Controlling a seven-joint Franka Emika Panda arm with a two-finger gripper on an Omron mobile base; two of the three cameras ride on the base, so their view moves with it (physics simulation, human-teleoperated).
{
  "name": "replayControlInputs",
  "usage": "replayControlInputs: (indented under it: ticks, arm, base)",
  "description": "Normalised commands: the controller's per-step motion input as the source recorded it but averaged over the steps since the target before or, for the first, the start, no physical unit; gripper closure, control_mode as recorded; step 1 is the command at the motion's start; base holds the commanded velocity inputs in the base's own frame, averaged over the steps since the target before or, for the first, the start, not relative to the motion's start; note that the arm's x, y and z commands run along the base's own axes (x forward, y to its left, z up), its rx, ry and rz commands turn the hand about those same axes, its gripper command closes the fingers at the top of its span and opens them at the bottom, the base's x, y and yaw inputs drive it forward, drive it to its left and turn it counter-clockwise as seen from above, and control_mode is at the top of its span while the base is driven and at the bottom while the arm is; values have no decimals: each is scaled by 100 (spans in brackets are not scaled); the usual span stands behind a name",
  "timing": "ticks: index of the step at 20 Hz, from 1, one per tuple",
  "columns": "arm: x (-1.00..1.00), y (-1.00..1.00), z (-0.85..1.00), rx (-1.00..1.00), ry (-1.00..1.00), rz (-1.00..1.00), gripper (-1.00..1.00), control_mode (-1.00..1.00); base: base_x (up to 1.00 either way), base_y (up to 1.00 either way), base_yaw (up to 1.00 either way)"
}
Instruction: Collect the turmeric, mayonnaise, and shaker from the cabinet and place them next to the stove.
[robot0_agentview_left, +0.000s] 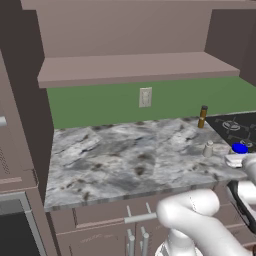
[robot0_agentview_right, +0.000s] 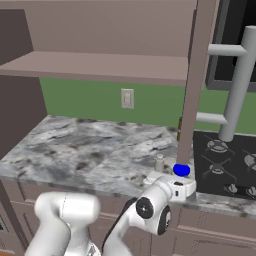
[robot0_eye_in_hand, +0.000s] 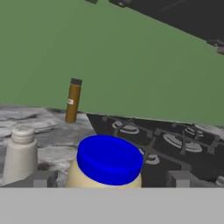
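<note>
The two-finger gripper (robot0_eye_in_hand: 109, 178) has its jaws spread wide, one dark fingertip (robot0_eye_in_hand: 41, 178) on each side of the mayonnaise (robot0_eye_in_hand: 108, 162), a squat cream-coloured jar with a bright blue lid. The jar stands upright between the jaws on the grey-veined marble counter (robot0_agentview_left: 125, 160), and visible gaps separate it from both tips, so the jaws are apart and not pressing on it. In the right base view the blue lid (robot0_agentview_right: 181, 170) sits just beyond the white hand, at the counter's front edge beside the cooktop.

Just outside one jaw, on the side away from the burners, stands the shaker (robot0_eye_in_hand: 20, 153), a small pale grey-white piece with a narrower rounded top; it is near the jar but not touching it. Farther ahead of the jaws, close to the green back wall (robot0_eye_in_hand: 131, 74), the turmeric (robot0_eye_in_hand: 72, 100) stands upright: a tall, slim amber-yellow bottle with a dark brown cap, right at the cooktop's rear corner.

On the other side of the jaws lies the stove (robot0_eye_in_hand: 175, 144), a flat black cooktop with grey ringed burners. Above and well behind the jaws hangs the mauve-brown wall cabinet (robot0_agentview_left: 135, 67), its long flat shelf board bare. A white wall outlet (robot0_agentview_left: 145, 97) sits on the green wall below it.
</note>
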Motion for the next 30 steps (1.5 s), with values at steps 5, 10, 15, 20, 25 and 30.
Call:
replayControlInputs:
  ticks: [5, 10, 15, 20, 25, 30]
  arm:
    - [-61, 0, 35, 0, -1, -5, -100, -100]
    - [-75, 9, 50, 0, 0, -6, -100, -100]
    - [-65, 16, 71, 0, 0, -6, -100, -100]
    - [-57, 22, 77, -1, 0, -5, -100, -100]
    - [-51, 28, 71, -3, 0, -4, -100, -100]
    - [-47, 38, 70, -4, 0, -2, -100, -100]
  base:
    - [0, 0, 0]
    - [0, 0, 0]
    - [0, 0, 0]
    - [0, 0, 0]
    - [0, 0, 0]
    - [0, 0, 0]
